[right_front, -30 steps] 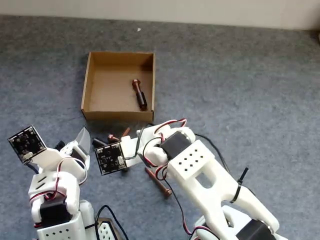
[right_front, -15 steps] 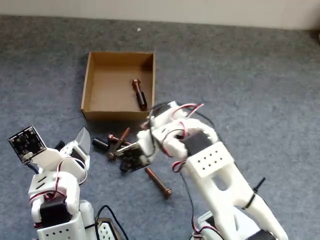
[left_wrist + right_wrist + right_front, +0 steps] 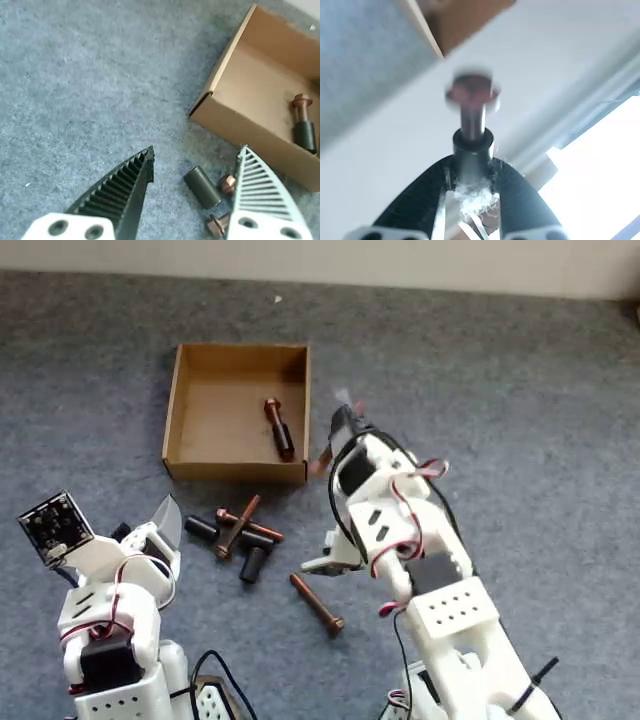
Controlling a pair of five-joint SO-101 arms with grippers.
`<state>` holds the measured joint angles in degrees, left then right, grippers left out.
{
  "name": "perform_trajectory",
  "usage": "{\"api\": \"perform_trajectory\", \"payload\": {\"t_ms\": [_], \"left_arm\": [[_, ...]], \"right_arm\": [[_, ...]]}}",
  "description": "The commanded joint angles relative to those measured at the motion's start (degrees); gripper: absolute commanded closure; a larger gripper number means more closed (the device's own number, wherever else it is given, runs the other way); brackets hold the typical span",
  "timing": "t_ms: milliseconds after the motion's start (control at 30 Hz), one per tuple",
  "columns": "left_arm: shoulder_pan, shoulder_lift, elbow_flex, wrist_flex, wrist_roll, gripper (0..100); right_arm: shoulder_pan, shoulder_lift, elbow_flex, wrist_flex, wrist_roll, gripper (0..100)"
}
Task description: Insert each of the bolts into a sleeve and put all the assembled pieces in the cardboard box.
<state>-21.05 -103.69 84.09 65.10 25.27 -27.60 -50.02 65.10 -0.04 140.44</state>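
The right hand (image 3: 470, 167) is pressed onto a black sleeve (image 3: 472, 145), its two dark fingers pinching the sleeve from both sides; a copper bolt (image 3: 470, 95) sits in that sleeve, its shank and flanged head sticking out beyond the fingertips; in the high view this right hand (image 3: 338, 430) is above the desk (image 3: 500, 390), just beside the right wall of the cardboard box (image 3: 172, 410), though whether it touches the wall cannot be told; inside the box, off to the side of that hand, lies an assembled piece (image 3: 279, 428), a bolt seated in a dark sleeve; the left hand (image 3: 197, 150) is spread wide, one black toothed finger and one pale ribbed finger well apart with nothing between them; just ahead of it, between the fingers in its wrist view, lies a loose sleeve (image 3: 202, 187) on its side, with two copper bolt heads (image 3: 227, 183) close beside it; beyond them stands the near wall of the cardboard box (image 3: 250, 135), and the assembled piece (image 3: 303, 122) shows inside; from above, the left hand (image 3: 155, 530) hovers above the desk, the loose sleeve (image 3: 200, 529) next to it, then two crossed bolts (image 3: 238, 526), a second sleeve (image 3: 252, 563) and, farther off towards the right arm, a long bolt (image 3: 317, 603) lying alone.
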Motion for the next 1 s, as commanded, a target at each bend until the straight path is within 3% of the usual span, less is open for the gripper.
{"api": "perform_trajectory", "payload": {"t_ms": [0,167,433,567,800,967], "left_arm": [[0.84,-0.31,-0.13,-2.2,0.26,73],[0.84,-0.31,-0.04,-2.2,0.26,73],[0.84,-0.31,-0.04,-2.2,0.26,73],[0.84,-0.31,-0.04,-2.2,-1.05,73],[0.75,-0.31,-0.31,-2.11,-19.25,76],[0.84,0.13,-2.07,-2.73,-25.49,80]], "right_arm": [[-0.66,-3.38,5.49,-15.34,10.55,99.4],[-0.75,-3.38,6.11,-16.31,7.47,99.4],[4.44,-3.12,4.62,-14.02,-24.09,99.4],[8.75,-3.56,2.77,-3.03,-41.76,99.4],[12.0,-3.3,-10.42,25.71,-77.54,99.4],[12.0,-3.65,-15.25,38.64,-93.63,99.4]]}}
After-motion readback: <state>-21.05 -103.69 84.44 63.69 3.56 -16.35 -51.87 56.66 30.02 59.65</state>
